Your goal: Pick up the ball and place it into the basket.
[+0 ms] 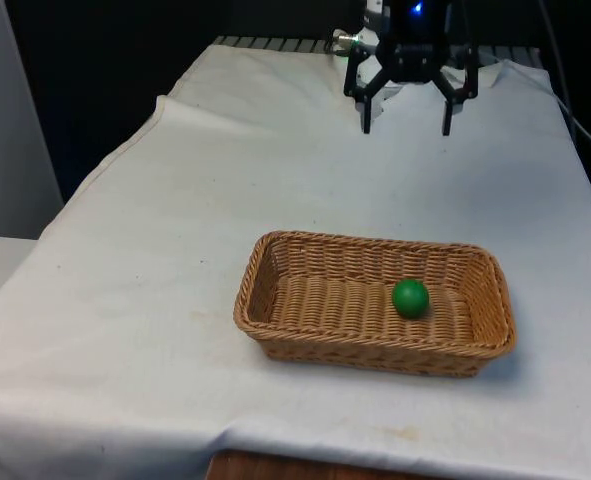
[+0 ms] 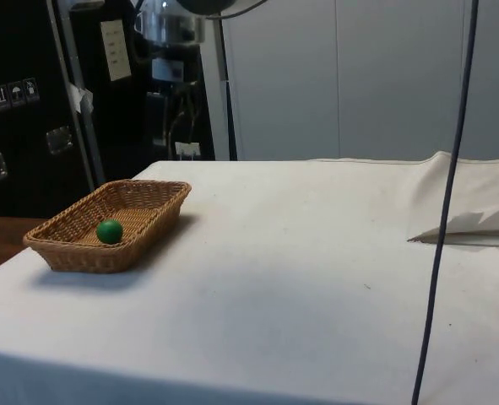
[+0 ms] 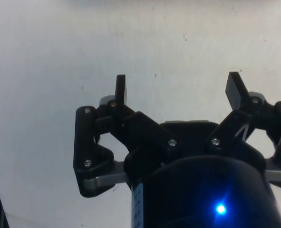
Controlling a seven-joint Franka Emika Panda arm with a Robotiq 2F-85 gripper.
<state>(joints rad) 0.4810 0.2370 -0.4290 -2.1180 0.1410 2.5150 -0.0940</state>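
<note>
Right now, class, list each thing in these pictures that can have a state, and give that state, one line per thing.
ball: green, resting inside the basket, nearer the front view's right end, not held.
basket: wicker, upright on the white cloth, holding the ball.
gripper: open, empty, raised above the far end of the table, away from the basket.
white cloth: spread over the table, rumpled at one edge in the side view.

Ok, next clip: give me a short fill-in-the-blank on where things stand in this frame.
1. The ball is coloured ____.
2. The ball lies inside the wicker ____.
3. The gripper holds nothing; its fingers are ____.
4. The basket rests on a ____ cloth.

Missing words: green; basket; open; white
</note>
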